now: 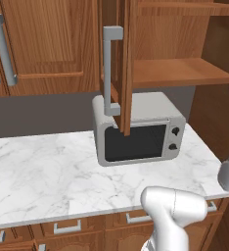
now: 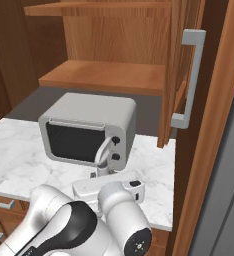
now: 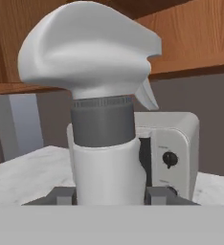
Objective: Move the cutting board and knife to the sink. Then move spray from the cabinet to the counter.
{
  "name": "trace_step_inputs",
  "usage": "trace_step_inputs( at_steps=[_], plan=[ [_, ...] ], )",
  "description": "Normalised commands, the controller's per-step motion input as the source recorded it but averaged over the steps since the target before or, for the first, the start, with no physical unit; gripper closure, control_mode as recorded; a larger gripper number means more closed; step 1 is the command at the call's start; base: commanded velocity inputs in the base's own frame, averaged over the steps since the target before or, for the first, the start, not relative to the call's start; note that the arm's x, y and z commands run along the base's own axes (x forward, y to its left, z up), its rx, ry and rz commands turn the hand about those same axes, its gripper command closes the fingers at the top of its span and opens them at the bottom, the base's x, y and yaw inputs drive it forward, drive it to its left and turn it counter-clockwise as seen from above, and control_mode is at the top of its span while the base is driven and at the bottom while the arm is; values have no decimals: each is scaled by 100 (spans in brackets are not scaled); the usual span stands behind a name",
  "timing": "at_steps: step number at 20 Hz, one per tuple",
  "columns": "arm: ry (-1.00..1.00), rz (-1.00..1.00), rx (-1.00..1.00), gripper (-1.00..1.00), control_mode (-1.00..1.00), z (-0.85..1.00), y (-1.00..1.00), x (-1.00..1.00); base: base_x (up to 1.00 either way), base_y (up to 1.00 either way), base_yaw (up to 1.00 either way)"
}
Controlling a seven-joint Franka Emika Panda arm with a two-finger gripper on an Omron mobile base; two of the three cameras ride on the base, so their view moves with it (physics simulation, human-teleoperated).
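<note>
Slim white spray bottle with white trigger nozzle pinched upright in my gripper.
Grey boxy microwave just behind, on white marble grey-veined counter.

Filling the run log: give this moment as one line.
phase: carrying spray | gripper: shut on spray | spray: upright, over counter | cabinet: door open | near: microwave

Between fingers: spray bottle, smooth matt plastic. Behind: counter, glossy veined marble; microwave, matt grey metal; cabinet, grained wood.
</note>
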Motion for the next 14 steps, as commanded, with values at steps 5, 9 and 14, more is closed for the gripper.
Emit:
trace_step_inputs(
  at_steps=[5, 9, 14],
  plan=[
    [0, -7, 11, 100, -100, -43, 20, 21, 0, 0, 0],
    [-3, -10, 4, 100, -100, -28, 10, 45, 0, 0, 0],
    [-7, -6, 0, 100, -100, -17, -1, 56, 0, 0, 0]
  ],
)
